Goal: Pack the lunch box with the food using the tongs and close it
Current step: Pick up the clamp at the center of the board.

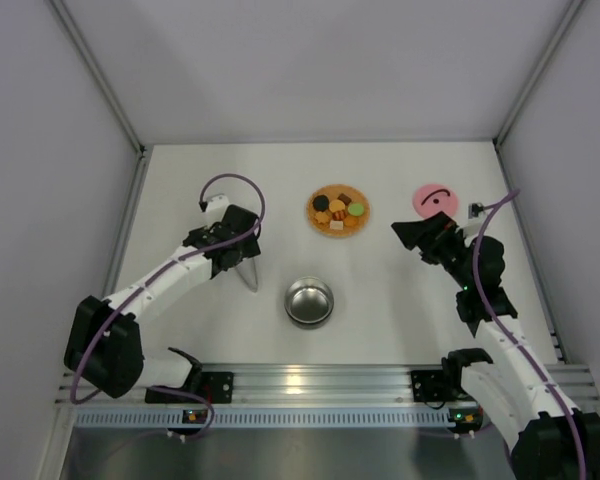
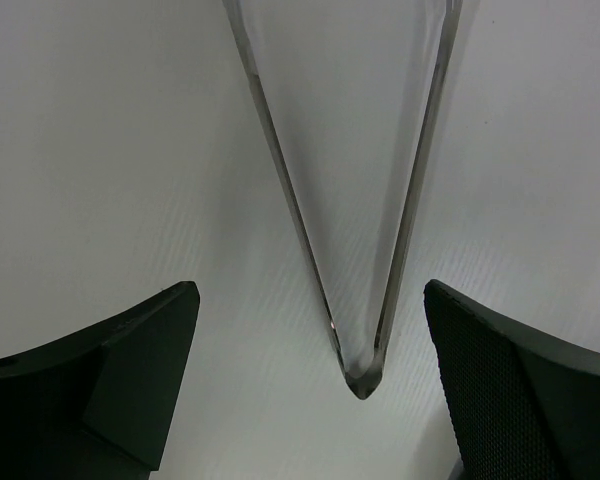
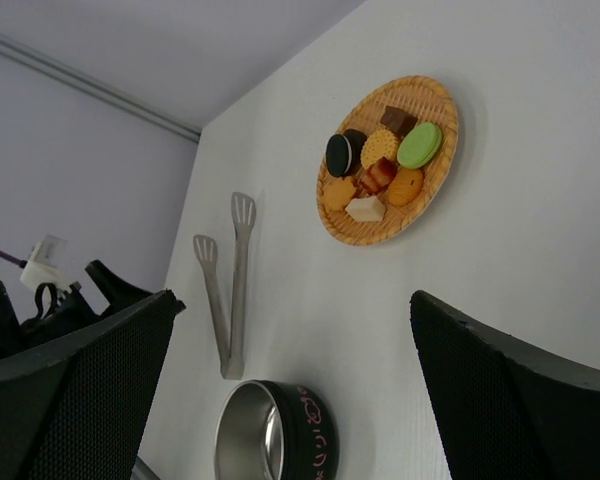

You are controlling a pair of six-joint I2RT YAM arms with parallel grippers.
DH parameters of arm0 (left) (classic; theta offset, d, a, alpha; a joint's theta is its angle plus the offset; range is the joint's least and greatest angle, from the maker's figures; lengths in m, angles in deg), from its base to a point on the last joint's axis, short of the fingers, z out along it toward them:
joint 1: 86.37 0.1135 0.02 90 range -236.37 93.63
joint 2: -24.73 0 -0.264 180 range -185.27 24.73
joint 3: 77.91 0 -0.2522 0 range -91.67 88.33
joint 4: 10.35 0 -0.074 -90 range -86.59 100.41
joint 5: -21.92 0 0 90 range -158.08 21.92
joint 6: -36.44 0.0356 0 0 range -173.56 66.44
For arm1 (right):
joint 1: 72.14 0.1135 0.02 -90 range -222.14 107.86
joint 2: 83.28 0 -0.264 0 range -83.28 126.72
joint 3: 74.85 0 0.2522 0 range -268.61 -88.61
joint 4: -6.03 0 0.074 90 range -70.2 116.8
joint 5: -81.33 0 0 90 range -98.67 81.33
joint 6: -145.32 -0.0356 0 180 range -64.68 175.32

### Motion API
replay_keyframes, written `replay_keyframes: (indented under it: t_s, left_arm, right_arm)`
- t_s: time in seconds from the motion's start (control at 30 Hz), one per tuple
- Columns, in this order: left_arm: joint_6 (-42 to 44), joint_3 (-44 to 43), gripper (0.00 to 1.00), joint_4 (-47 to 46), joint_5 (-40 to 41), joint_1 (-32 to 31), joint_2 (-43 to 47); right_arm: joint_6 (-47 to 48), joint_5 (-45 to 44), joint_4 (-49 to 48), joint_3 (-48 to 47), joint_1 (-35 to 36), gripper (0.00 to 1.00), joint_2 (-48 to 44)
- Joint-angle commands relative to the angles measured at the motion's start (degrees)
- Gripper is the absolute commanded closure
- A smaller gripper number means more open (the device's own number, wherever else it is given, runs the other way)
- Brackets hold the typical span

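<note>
Top external view: the lunch box (image 1: 309, 301), a round steel bowl, stood open near the middle of the white counter (image 1: 390, 320). Its pink lid (image 1: 435, 199) lay flat, well apart at approx 2 o'clock from the bowl. The woven plate (image 1: 320, 194) sat at 12 to 1 o'clock from the bowl w/ all the food (image 1: 338, 212) on it. The tongs (image 1: 248, 275) lay flat on the counter at 9 o'clock from the bowl, partly under the L arm.

Left wrist view: L jaws were spread fully wide and empty. The tongs' (image 2: 361, 378) joined V end lay btwn the two dark fingers (image 2: 130, 370), w/ clear gaps on both sides.

Right wrist view: R jaws were also fully wide w/ nothing btwn the fingers (image 3: 90, 380). They hung near the lid, at its 7 o'clock in the top view. Beyond them showed the plate (image 3: 450, 130) w/ the food (image 3: 375, 165), incl. the green round (image 3: 418, 145), the tongs (image 3: 230, 290) and the bowl (image 3: 270, 435).
</note>
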Motion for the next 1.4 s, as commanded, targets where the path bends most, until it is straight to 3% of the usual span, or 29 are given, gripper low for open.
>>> replay_keyframes:
  t_s: [0.0,0.47,0.7,1.0,1.13,1.17,1.37]
  left_arm:
    - [-0.7,1.2,0.01,-7.3,-2.9,0.7,-2.7]
    - [0.5,6.5,0.01,-20.9,-8.6,4.4,-13.5]
    - [0.4,6.9,0.02,-22.5,-9.4,5.5,-16.1]
    - [0.1,7.2,0.23,-21.1,-8.4,5.5,-16.3]
    - [0.3,7.6,0.38,-20.9,-8.9,5.5,-15.1]
    - [0.6,7.6,0.44,-20.6,-8.9,5.4,-13.7]
    - [3.0,4.0,0.57,-14.9,-6.5,4.7,-5.9]
  right_arm:
    - [0.7,-0.1,-3.2,-2.6,-0.8,0.00,-1.1]
    - [1.1,0.1,-2.8,-2.8,-0.8,0.01,-0.4]
    - [0.9,0.5,-3.5,-2.6,-0.8,0.00,0.4]
    - [0.2,0.7,-4.2,-2.3,-0.8,0.01,1.4]
    - [-0.6,1.7,-5.5,-2.1,-0.7,0.01,2.6]
    - [-0.7,2.0,-5.7,-2.1,-0.8,0.01,2.7]
    - [-1.0,2.3,-6.1,-2.3,-0.8,0.00,3.2]
